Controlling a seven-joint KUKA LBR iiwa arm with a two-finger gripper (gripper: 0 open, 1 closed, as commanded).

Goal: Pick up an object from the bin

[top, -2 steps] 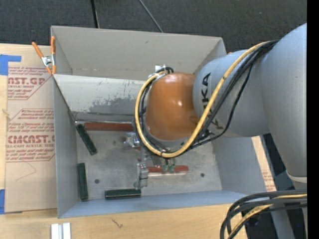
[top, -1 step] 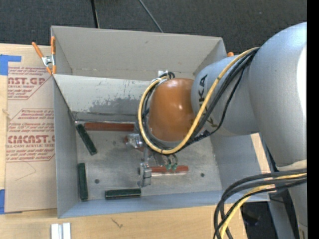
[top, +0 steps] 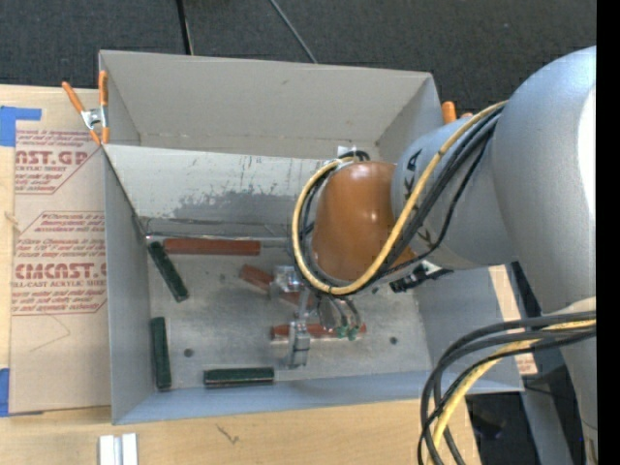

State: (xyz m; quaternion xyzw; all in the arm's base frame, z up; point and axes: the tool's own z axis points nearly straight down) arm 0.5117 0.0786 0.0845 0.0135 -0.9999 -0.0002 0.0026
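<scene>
End effector (top: 298, 343) low at the floor of the grey bin (top: 126, 260), spread or pinching cannot be told; short reddish-brown block (top: 282, 332) just beside it, on the side away from the arm, long axis pointing toward it.

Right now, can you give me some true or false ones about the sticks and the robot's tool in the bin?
The tool is low in the bin, near the front. True.
The green sticks are stacked in one pile. False: three green sticks lie apart.
A long red-brown stick lies along the back wall. True.
The tool is over the long stick. False: it is by a small red-brown piece.
</scene>
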